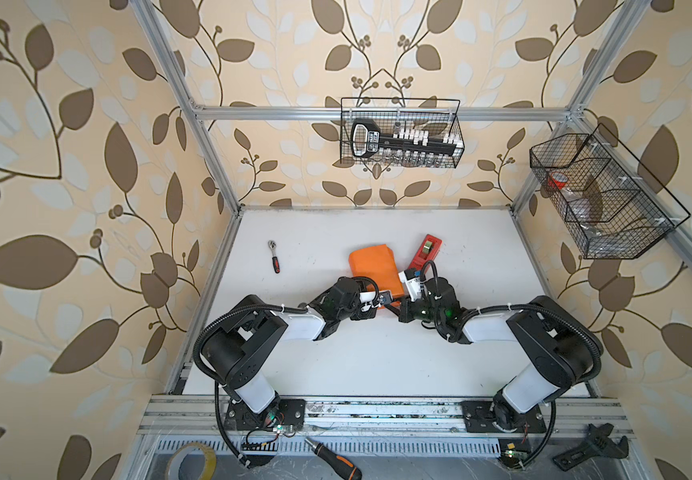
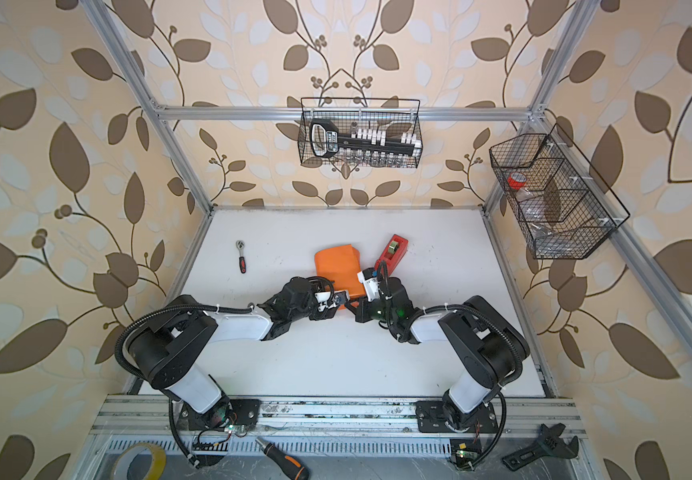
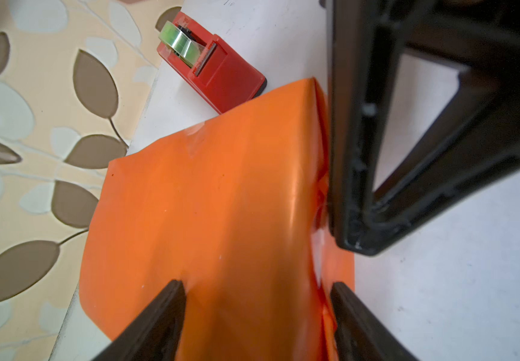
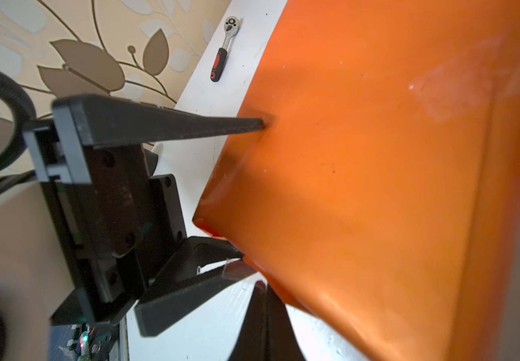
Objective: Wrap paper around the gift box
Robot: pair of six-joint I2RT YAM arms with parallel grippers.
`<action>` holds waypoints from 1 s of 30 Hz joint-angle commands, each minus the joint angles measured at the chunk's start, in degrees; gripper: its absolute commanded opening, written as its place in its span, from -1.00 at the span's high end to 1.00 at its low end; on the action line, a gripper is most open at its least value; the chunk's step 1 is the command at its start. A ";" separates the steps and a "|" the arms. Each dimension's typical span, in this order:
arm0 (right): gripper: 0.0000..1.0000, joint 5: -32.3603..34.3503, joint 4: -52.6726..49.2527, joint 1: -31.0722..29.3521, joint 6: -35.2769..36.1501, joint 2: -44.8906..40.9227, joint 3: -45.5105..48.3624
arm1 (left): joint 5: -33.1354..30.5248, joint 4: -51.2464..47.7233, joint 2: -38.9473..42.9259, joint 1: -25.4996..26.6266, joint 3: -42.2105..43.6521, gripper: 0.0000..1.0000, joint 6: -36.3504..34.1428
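Where the paper [image 1: 371, 266], bright orange face outward, sits folded into a box-shaped parcel at the middle of the desk [image 1: 377, 365], just beside the red tape dispenser [image 1: 426, 251], the gift box is covered from sight. Left hand [image 3: 257, 290]: jaws wide, grasping the parcel's near end, one fingertip [image 4: 260, 122] denting the paper's broad face and its partner at the lower edge. Right hand [image 3: 350, 242]: clenched, tip against the parcel's folded side; a ratchet [image 1: 274, 257] lies well apart.
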State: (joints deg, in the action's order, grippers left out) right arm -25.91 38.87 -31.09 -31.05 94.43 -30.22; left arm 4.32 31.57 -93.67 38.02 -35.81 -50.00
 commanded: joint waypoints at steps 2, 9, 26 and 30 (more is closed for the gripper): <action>1.00 0.58 1.48 0.22 -0.15 1.02 -1.43 | -0.64 -6.79 -2.17 -0.93 0.14 -0.47 -0.80; 1.00 0.92 1.56 0.33 -0.80 1.26 -1.73 | -0.54 -6.80 -2.11 -0.96 0.13 -0.47 -0.80; 0.86 1.87 5.04 0.28 -6.95 1.80 -0.92 | -0.37 -7.10 -2.14 -0.98 0.08 -0.46 -0.69; 0.80 2.00 5.83 0.35 -8.56 1.86 -0.70 | -0.37 -7.06 -2.14 -0.97 0.13 -0.46 -0.68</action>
State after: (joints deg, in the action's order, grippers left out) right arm -25.08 41.41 -30.98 -37.76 95.46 -30.35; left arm 4.32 31.57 -93.71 37.89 -35.88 -49.98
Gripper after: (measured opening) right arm 0.095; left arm 0.733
